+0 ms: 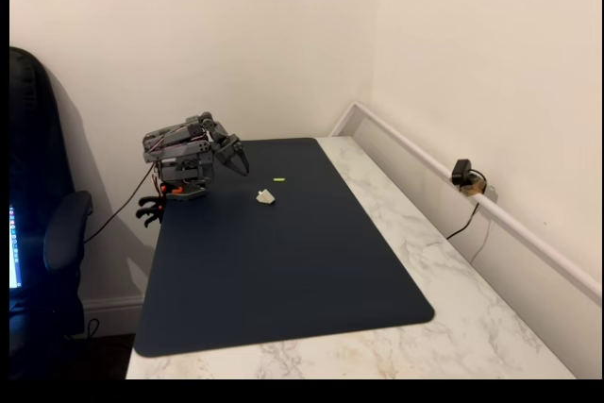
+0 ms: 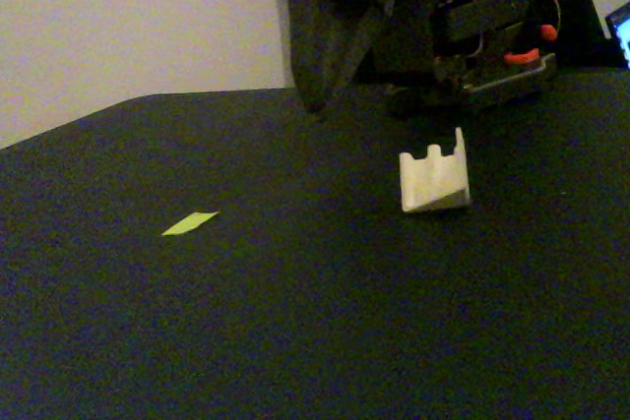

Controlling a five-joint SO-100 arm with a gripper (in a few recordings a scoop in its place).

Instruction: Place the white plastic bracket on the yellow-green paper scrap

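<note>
The white plastic bracket (image 1: pixel 265 197) (image 2: pixel 434 181) lies on the dark mat, a small wedge with notched top. The yellow-green paper scrap (image 1: pixel 279 178) (image 2: pixel 189 223) lies flat on the mat a short way from it, nothing touching it. The arm sits folded at the mat's far left corner in a fixed view. My gripper (image 1: pixel 242 163) (image 2: pixel 317 100) points down just above the mat, its fingers together with nothing between them. It hangs to the left of both things in the fixed view, apart from the bracket and the scrap.
A dark blue mat (image 1: pixel 283 271) covers much of the marble table (image 1: pixel 453 290). A small black camera (image 1: pixel 462 175) sits on the rail along the right wall. A black chair (image 1: pixel 47 233) stands left of the table, and the arm's base (image 1: pixel 184 181) is clamped there.
</note>
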